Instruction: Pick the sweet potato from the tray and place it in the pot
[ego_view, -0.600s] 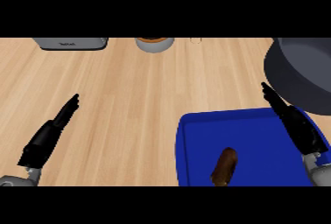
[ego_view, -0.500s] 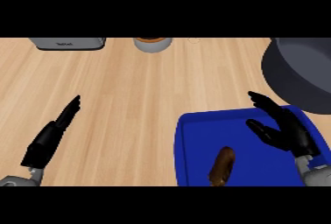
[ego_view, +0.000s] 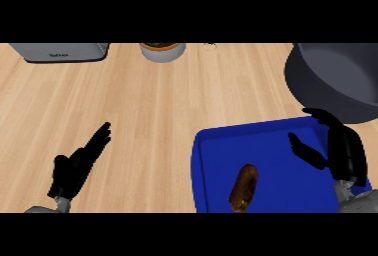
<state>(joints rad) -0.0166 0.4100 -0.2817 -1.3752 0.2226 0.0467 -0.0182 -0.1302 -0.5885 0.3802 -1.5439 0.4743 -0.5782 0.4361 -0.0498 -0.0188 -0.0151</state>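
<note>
Wooden counter (ego_view: 170, 100). Blue tray (ego_view: 221, 170) at lower right; sweet potato (ego_view: 244, 187) lies on it, apart from both hands. Grey pot (ego_view: 336, 80) just beyond the tray, apparently touching. Right hand (ego_view: 341, 150) over the tray, fingers spread. Left hand (ego_view: 77, 167) at lower left, fingers straight.

You're seeing even, bright light across the wooden counter (ego_view: 162, 110), no glare, only faint soft shadows under the pot (ego_view: 339, 80) and the right hand (ego_view: 343, 150) above the blue tray (ego_view: 214, 170).
</note>
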